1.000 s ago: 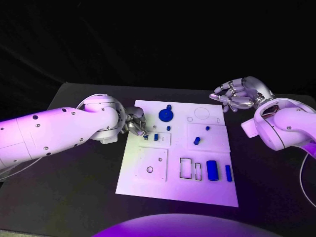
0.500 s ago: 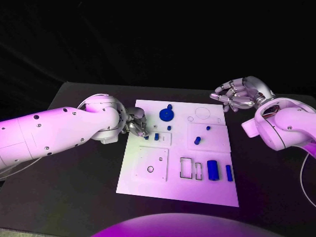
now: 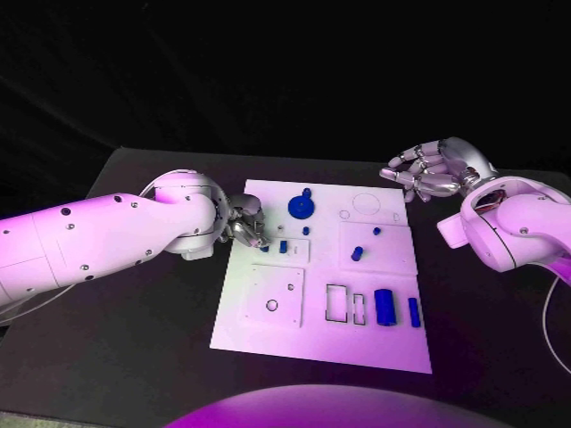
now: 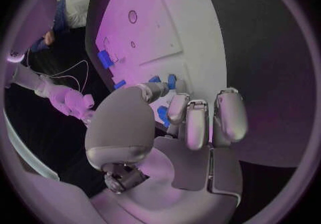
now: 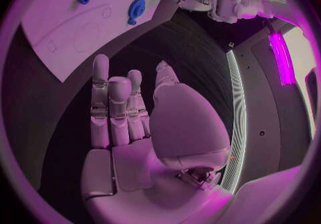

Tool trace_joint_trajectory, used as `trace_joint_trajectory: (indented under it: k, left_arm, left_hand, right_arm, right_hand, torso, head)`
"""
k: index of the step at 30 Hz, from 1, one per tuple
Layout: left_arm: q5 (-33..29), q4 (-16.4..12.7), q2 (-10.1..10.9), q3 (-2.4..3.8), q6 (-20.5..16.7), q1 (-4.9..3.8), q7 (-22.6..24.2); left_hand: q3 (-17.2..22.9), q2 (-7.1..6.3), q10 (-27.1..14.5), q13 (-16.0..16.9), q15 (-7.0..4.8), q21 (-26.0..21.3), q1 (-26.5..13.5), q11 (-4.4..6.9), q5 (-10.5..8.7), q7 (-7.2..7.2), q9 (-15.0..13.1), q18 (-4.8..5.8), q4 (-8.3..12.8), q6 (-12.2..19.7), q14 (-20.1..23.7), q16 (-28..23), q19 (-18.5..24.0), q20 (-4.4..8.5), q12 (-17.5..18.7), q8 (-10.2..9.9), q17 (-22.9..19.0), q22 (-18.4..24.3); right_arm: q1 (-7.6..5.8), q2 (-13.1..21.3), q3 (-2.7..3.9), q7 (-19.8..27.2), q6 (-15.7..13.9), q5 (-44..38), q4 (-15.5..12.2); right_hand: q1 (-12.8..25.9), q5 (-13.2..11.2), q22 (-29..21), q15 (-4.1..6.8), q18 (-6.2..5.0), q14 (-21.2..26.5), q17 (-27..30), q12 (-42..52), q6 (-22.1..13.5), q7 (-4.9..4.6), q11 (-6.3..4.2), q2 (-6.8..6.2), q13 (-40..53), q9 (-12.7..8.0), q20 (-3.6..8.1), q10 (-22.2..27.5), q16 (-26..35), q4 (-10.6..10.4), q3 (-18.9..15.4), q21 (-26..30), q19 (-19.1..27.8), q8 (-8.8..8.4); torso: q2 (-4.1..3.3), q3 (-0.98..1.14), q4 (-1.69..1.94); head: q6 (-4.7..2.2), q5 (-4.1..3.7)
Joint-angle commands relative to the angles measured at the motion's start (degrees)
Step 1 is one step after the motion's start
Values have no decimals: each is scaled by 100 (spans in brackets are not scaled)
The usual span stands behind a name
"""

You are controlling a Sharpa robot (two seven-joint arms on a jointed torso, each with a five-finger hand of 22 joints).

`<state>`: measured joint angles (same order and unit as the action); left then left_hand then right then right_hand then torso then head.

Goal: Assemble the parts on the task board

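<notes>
the left hand (image 3: pixel 244 225) sits low at the left edge of the task board (image 3: pixel 273 334), its fingers (image 4: pixel 189 122) curled down beside two small blue parts (image 3: pixel 274 248); whether it actually holds one, i cannot tell. the right hand (image 3: pixel 430 172) hovers over the black table (image 3: pixel 131 339) just off the board's far right corner, fingers loosely curled and holding nothing. on the board a round blue part (image 3: pixel 299 207) lies near the far edge, a small blue peg (image 3: pixel 355 254) near the middle, and two blue bars (image 3: pixel 384 308) toward the near right.

Purple-pink light over whole scene, dark backdrop beyond. Task board (image 3: pixel 322 332) brightest, slight glare. Glowing magenta strip (image 5: pixel 281 55) in room. Wrist views strongly bent at rims.
</notes>
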<state>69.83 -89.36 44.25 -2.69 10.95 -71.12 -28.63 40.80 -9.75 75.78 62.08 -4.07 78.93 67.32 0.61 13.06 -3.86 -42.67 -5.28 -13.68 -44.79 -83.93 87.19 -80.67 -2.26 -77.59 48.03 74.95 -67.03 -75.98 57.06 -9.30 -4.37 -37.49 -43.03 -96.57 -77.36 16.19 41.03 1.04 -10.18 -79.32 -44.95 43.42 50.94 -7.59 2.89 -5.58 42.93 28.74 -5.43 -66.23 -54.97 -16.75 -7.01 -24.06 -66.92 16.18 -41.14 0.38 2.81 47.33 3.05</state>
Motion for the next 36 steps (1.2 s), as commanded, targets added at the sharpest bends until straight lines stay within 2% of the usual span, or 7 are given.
trace_joint_trajectory:
  k: [1, 12, 32, 34, 36]
  left_arm:
    - [-14, -16, -6, -5, 128, 9, 14]
    - [-97, 31, -51, -10, 128, 20, 15]
    - [-314, 118, -110, -18, 155, 37, 28]
    - [-321, 124, -112, -19, 150, 37, 26]
    - [-328, 128, -116, -19, 143, 37, 26]
  left_hand:
    - [1030, 20, 43, -5, 11, 22, 60, 3, 17, 15, -4, 75, 986, -22, -410, 29, -34, 5, 19, 27, 642, -5]
    - [1047, 12, 48, -5, 11, 22, 47, 3, 16, 14, -5, 75, 987, -28, -410, 29, -33, 5, 20, 29, 642, -4]
    - [920, -165, 91, -74, -34, 24, -411, 63, -32, 103, 5, 76, 753, -131, -412, 30, -35, 31, 54, 27, 644, -20]
    - [900, -177, 168, 94, -41, 26, -438, 72, -32, 115, 4, 78, 734, -159, -411, 29, -37, 36, -22, 36, 641, -25]
    - [884, -188, 169, 103, -48, 20, -462, 79, -32, 123, 4, 75, 718, -179, -412, 29, -33, 41, -25, 40, 644, -15]
  right_arm:
    - [3, -4, 0, 56, 69, -26, -5]
    - [3, 1, 0, 61, 64, -25, -16]
    - [3, 10, 0, 74, 57, -10, -20]
    - [3, 10, 0, 76, 55, -8, -20]
    - [3, 9, 0, 78, 54, -5, -19]
  right_hand:
    - [23, -8, -6, 12, -27, -38, -10, 18, -46, 12, -13, 23, -6, -6, 11, 10, 17, 1, -29, 34, -37, 24]
    - [23, -8, -6, 12, -27, -38, -10, 18, -46, 12, -13, 23, -6, -6, 11, 10, 17, 1, -29, 34, -37, 24]
    - [49, -11, -27, 11, -26, -44, -24, 36, -57, 10, -11, 29, -32, -11, 11, 17, 51, -6, -47, 63, -54, 44]
    - [49, -11, -27, 11, -26, -44, -24, 36, -57, 10, -11, 29, -32, -11, 11, 17, 51, -6, -47, 63, -54, 44]
    - [65, -12, -29, 10, -26, -46, -31, 39, -58, 9, -11, 30, -35, -12, 11, 18, 51, -8, -53, 66, -55, 46]
  torso:
    - [-1, -1, 1]
    - [-9, -5, -1]
    - [3, 3, -1]
    - [2, 3, 0]
    - [2, 3, 0]
  head:
    - [1, -1]
    - [17, -17]
    - [61, -34]
    - [61, -34]
    - [60, -34]
